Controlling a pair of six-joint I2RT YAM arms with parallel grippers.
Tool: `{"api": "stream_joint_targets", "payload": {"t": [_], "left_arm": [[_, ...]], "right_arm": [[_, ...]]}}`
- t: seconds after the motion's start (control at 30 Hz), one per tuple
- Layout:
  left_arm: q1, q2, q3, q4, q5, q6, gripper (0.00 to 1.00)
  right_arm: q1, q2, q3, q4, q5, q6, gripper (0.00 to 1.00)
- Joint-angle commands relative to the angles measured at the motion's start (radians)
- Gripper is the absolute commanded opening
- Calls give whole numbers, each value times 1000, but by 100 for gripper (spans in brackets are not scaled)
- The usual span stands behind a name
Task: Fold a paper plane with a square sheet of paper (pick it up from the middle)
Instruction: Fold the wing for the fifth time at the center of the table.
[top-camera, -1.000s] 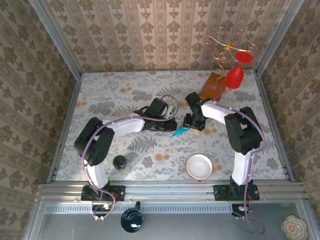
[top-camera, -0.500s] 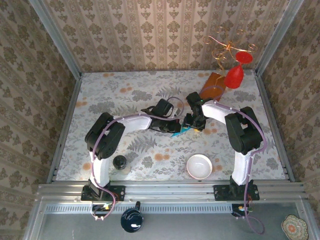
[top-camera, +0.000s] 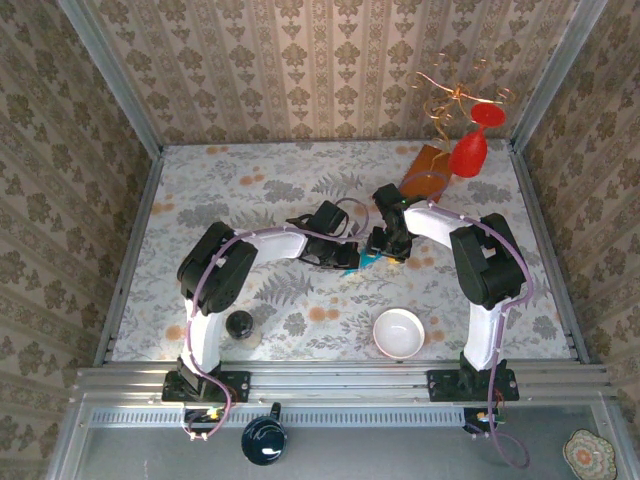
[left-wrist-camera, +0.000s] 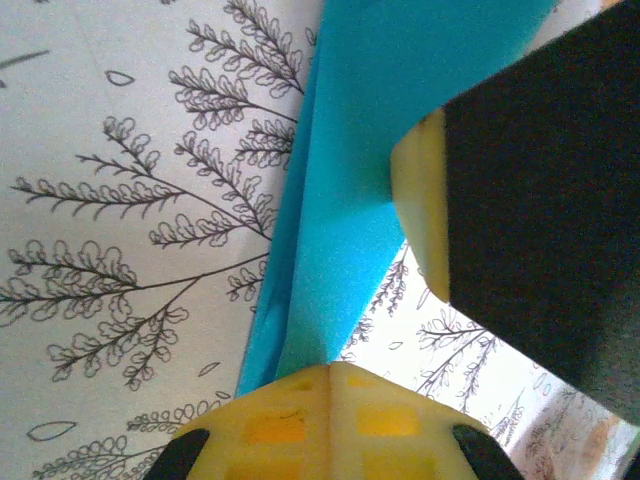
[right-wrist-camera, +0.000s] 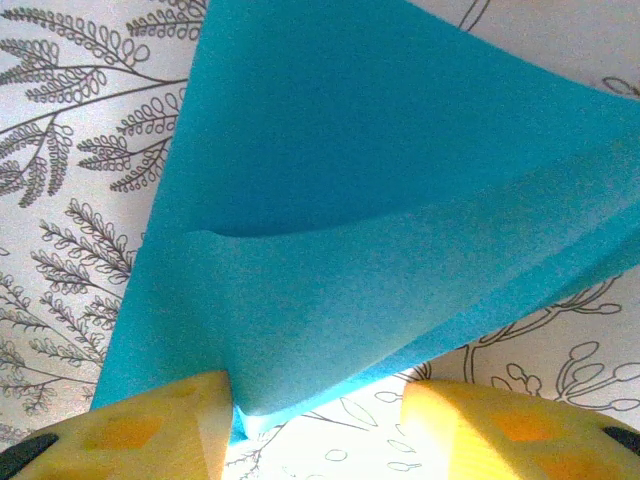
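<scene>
The square sheet of paper (top-camera: 366, 260) lay near the middle of the table (top-camera: 215, 205), between the two arms. It was creased into a narrower, pointed shape with layers over each other. The left end effector (top-camera: 342, 258) stood at its left side with the jaws closed. In the left wrist view the two yellow fingertips (left-wrist-camera: 290, 425) met with no gap, and the narrow end of the teal paper reached just to them (we could not tell if it was pinched there or only touched).

The right end effector (top-camera: 388, 248) stood at the right side of the paper with its jaws partly apart. In the right wrist view one yellow finger (right-wrist-camera: 150, 430) touched a corner of the folded paper, and the other finger was clear of it.

A white bowl (top-camera: 398, 333) and a small black object (top-camera: 238, 323) sat nearer to the arm bases, well apart from the paper. An orange-brown board (top-camera: 425, 172) and a red glass-shaped ornament (top-camera: 468, 150) were at the far right corner.
</scene>
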Motion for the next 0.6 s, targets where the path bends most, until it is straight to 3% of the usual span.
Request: {"api": "stream_joint_targets", "payload": {"t": [0.0,0.57], "left_arm": [[2,13,19,-44,-25,20,4],[13,34,23,-73,-55,3,2]], "right_arm": [[-7,128,-69,131,25,-4,55],[-7,159,-65,119,58,-1,50]]}}
